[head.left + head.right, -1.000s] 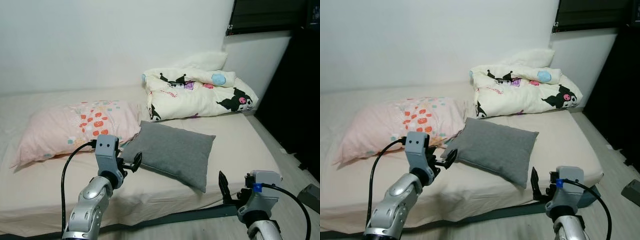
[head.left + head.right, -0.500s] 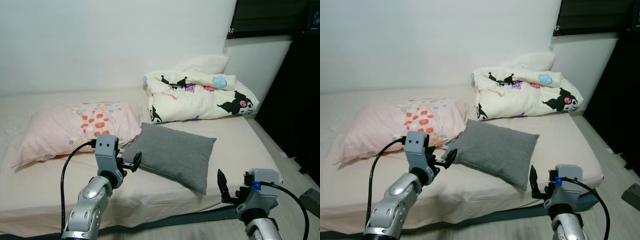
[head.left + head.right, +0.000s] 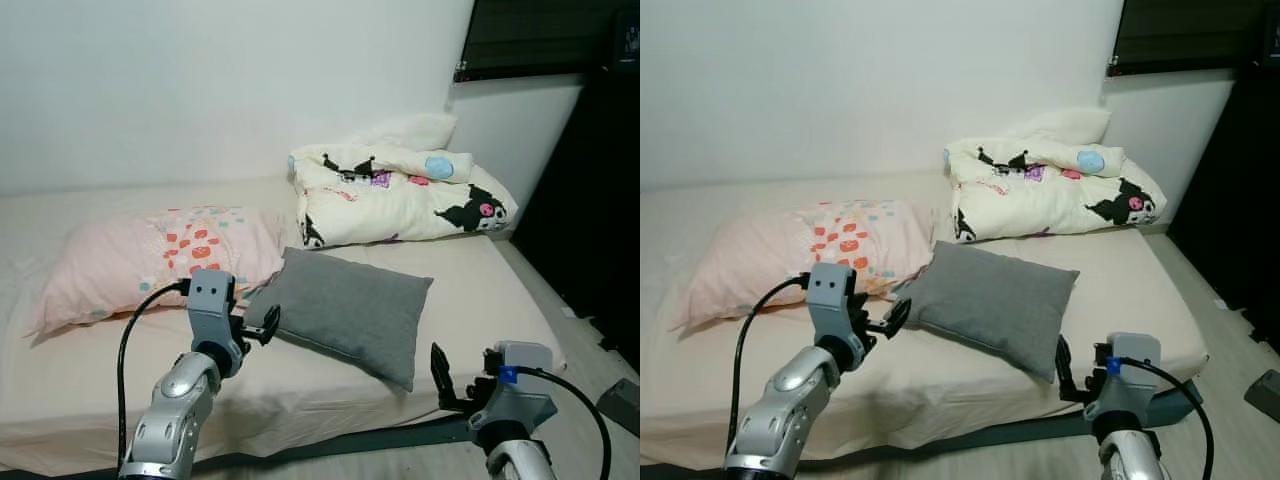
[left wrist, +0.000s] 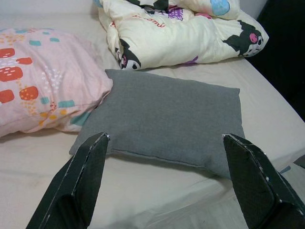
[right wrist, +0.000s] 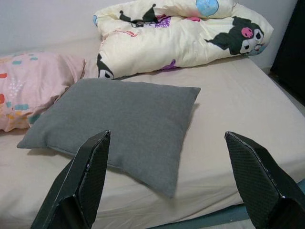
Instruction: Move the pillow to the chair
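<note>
**Both claws spread before the grey pillow**

Here, on the left of the cream-sheeted mattress [image 3: 90,370], a pink pillowcase with orange and teal blotches [image 3: 150,255] leans its corner over the flat grey rectangular fabric pillow [image 3: 345,310], which lies mid-bed, nearer the front edge. Behind it, against the white wall, sits the bundled cream quilt printed with black cartoon figures [image 3: 400,195], with a white cushion [image 3: 415,128] on top.

My head views alone show the dark window [image 3: 530,35] at upper right; my wrist views alone show the grey pillow close, framed between my fingers.

Since a second ago the whole scene has slid a little as my head moved; the bedding lies as before, and my arms have barely shifted.

My left gripper [image 3: 262,325] is raised on a bent arm, fingers wide apart, pointing at the pillow's left corner without touching it. My right gripper [image 5: 174,191] hangs low off the bed's front edge, fingers equally spread, aimed at the pillow's near corner.
</note>
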Motion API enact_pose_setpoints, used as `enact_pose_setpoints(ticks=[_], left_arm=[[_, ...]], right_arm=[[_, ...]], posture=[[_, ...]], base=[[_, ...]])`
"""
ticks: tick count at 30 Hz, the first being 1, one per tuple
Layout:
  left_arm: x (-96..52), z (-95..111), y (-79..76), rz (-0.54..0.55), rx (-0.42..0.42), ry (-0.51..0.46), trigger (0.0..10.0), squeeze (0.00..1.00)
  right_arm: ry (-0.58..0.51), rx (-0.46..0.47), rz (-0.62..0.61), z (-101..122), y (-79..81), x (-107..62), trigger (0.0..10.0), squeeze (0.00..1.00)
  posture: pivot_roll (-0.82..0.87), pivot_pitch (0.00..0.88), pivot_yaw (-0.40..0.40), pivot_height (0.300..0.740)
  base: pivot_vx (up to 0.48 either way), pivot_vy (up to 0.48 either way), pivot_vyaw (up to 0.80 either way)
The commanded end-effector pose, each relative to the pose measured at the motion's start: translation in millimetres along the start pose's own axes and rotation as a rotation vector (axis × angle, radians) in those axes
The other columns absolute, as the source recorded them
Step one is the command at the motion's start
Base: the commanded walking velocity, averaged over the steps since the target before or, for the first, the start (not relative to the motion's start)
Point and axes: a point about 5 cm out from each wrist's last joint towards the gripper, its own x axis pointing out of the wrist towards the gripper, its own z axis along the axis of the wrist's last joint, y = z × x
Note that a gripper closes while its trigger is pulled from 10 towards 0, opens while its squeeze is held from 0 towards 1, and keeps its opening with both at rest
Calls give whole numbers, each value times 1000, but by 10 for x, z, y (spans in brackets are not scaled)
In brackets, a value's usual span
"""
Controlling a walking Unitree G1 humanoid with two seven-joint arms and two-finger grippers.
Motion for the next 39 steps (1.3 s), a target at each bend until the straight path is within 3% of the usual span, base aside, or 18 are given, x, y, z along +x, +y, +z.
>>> enact_pose_setpoints(ticks=[1,39], left_arm=[[-20,-68,32,7,0,30,10000,0],[-6,-13,16,12,-23,12,10000,0]], right_arm=[[-4,3,4,-10,23,-8,10000,0],[-12,-9,4,64,-1,-2,10000,0]], posture=[[-12,0,31,740],[-56,31,38,740]], base=[[0,0,0],[0,0,0]])
